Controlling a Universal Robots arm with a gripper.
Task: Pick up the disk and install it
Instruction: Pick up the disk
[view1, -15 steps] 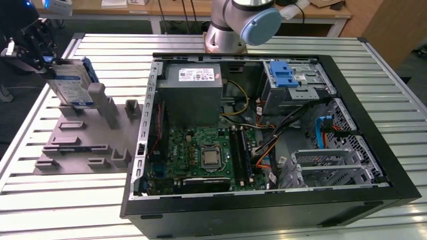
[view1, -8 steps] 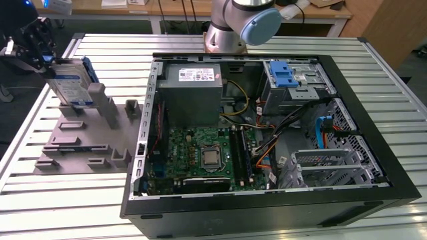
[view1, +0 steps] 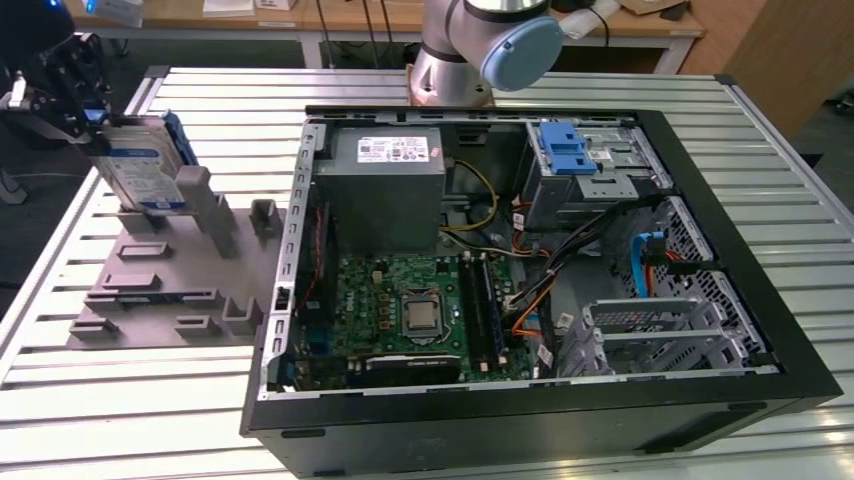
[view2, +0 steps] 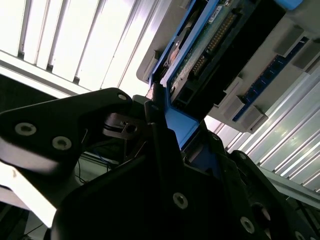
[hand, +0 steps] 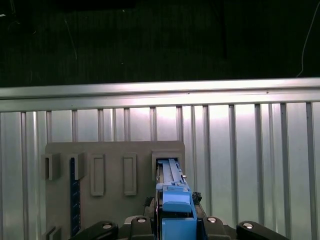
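Clamping the disk's blue carrier bracket from both sides, the gripper (hand: 175, 222) shows in the first wrist view as black fingers tight against the plastic, though their bases are cut off by the frame edge. In the second wrist view the gripper (view2: 167, 117) is a dark mass close to the lens, and one finger (view2: 154, 120) lies along the bracket. Beyond it the disk (view2: 200, 45) shows its connector edge and part of a circuit board, with the rest out of frame.

The disk (hand: 171, 175) runs edge-on away from the first wrist camera into a rectangular pocket of the grey fixture plate (hand: 115, 150). How deep it sits there is hidden by the bracket.

In the exterior view the gripper (view1: 83, 118) is at the exterior view's left, partly cropped by the picture's edge. It holds the upper end of the disk (view1: 140, 165), which stands upright with its labelled face showing. A grey post (view1: 195, 205) of the fixture plate (view1: 147, 300) covers the disk's lower corner, so I cannot tell whether it rests in its slot or hangs just clear of it.

Well apart, towards the exterior view's right, the open computer case (view1: 534, 430) lies on the slatted metal table (view1: 134, 400). Inside are a motherboard (view1: 400, 300), a grey power supply (view1: 384, 190) and a blue latch (view1: 567, 150) on the drive cage. Behind it the robot arm (view1: 487, 40) rises out of the frame.
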